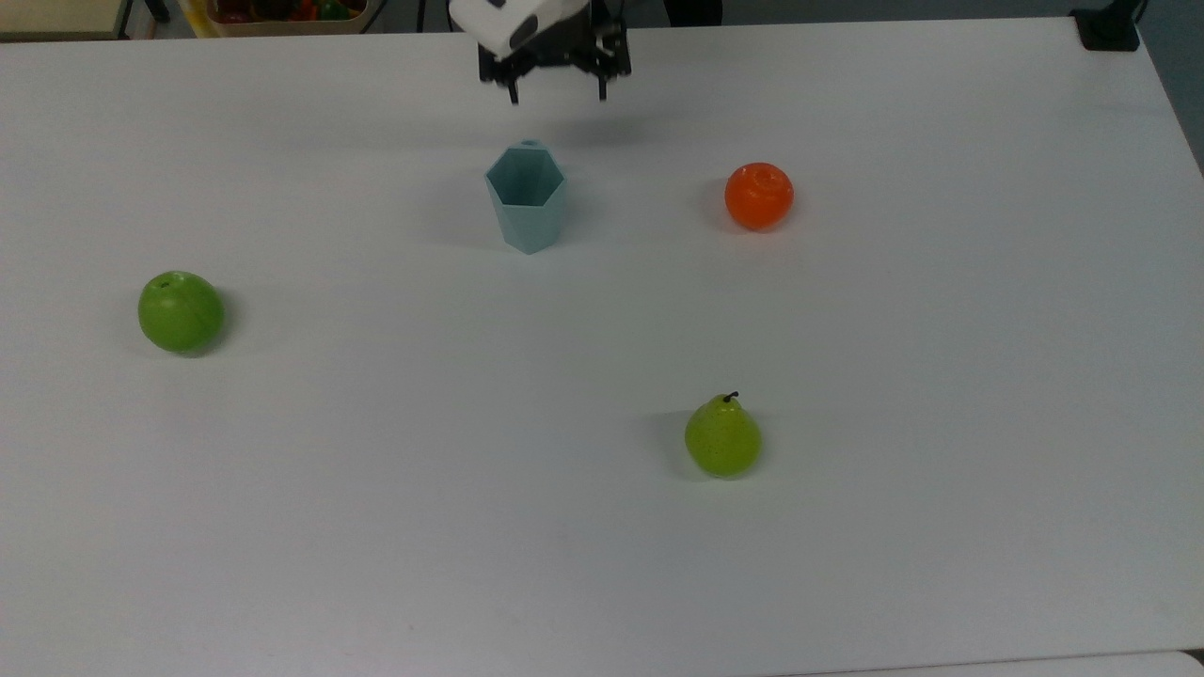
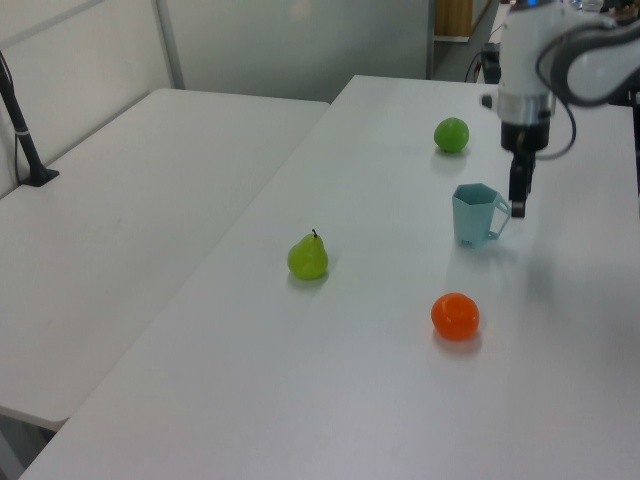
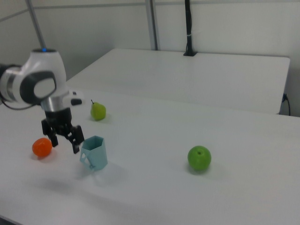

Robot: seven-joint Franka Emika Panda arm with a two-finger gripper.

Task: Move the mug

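Note:
The mug (image 1: 527, 197), a pale blue-teal faceted cup with a hexagonal rim, stands upright by itself on the white table (image 1: 602, 527). Its small tab points toward the top view's upper edge. In the left view the mug (image 2: 477, 214) shows that tab on its right side, and in the right view the mug (image 3: 95, 152) sits in the lower left. My gripper (image 1: 558, 92) hangs open and empty above the table, beyond the mug toward the top view's upper edge. The gripper (image 2: 518, 200) is just past the tab, and the gripper (image 3: 65, 143) is raised beside the mug, touching nothing.
An orange (image 1: 759, 196) lies to the top view's right of the mug, a green apple (image 1: 181, 311) far to its left, and a green pear (image 1: 722, 437) nearer the front. A box of coloured items (image 1: 282, 14) sits behind the table. A black post base (image 1: 1110, 28) occupies the far right corner.

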